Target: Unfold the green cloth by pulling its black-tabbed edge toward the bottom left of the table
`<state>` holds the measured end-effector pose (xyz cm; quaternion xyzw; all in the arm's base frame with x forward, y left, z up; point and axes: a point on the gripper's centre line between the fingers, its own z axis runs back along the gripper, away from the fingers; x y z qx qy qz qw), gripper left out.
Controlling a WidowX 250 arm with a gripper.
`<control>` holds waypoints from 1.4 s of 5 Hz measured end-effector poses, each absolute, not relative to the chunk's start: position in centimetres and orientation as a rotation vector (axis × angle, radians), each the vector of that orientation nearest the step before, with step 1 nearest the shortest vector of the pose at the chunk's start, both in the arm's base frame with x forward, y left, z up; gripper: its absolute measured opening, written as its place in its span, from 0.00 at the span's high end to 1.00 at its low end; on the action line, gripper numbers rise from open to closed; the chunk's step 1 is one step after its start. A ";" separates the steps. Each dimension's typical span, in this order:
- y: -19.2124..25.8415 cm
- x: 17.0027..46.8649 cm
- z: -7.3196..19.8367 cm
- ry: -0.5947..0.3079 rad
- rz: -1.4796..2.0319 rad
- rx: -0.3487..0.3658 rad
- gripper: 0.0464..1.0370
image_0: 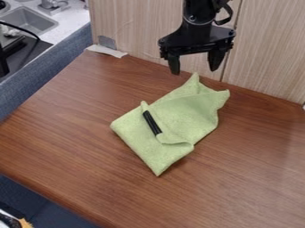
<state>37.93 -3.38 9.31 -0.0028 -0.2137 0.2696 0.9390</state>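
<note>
The black gripper hangs at the upper right, in front of the wood-panel wall, with its two fingers spread wide and nothing between them. Below it, a folded light green cloth lies near the middle of the brown table, one corner pointing up toward the gripper. A short black object, perhaps a marker, rests on the cloth's left part, its lower end against a fold. The gripper appears apart from both.
The wooden table meets a pale panel wall at the back. Tape sits at the table's far left corner. Beyond a blue-grey divider at the left is a counter with a grey sink.
</note>
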 end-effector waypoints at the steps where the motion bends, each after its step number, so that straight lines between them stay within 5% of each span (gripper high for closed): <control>1: -3.4 37.6 8.3 -0.409 0.556 0.004 0.04; 4: -0.6 31.6 7.9 -0.420 0.629 0.096 0.04; 7: 1.2 31.6 2.9 -0.304 0.594 0.159 0.04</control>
